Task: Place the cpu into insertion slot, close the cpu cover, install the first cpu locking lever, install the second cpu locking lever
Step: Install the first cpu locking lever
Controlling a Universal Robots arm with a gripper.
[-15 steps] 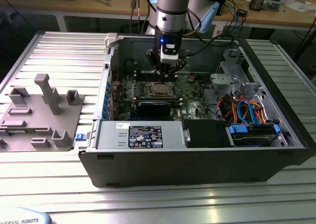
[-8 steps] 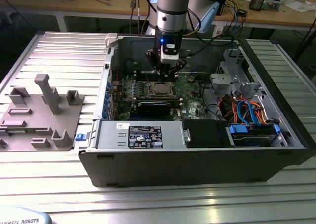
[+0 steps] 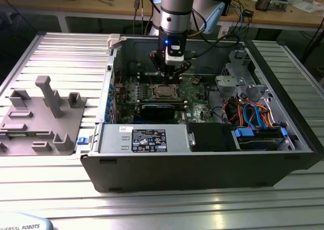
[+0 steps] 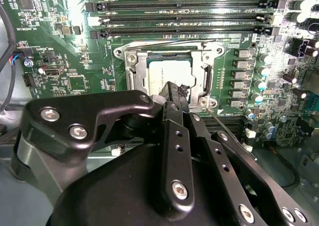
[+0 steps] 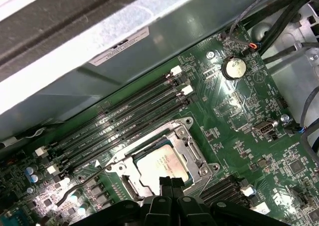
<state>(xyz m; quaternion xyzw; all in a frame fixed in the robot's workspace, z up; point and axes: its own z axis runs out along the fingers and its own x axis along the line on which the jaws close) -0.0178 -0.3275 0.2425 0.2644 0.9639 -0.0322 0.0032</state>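
Second wrist view is showing the cpu (image 4: 168,69) lying flat in the insertion slot (image 4: 127,61), metal top facing up; being square, it has no long axis. The cpu cover (image 4: 200,69) is framing it. The claw (image 4: 174,90), tips pressed together around nothing visible, is hanging at the cover's edge, likely to bear on it.

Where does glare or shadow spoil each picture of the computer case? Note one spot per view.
Exterior view: glare whitens the ribbed table in front, while the inside of the case is dimmer. Second wrist view: light washes out part of the circuit board. First wrist view: the coin battery gleams white.
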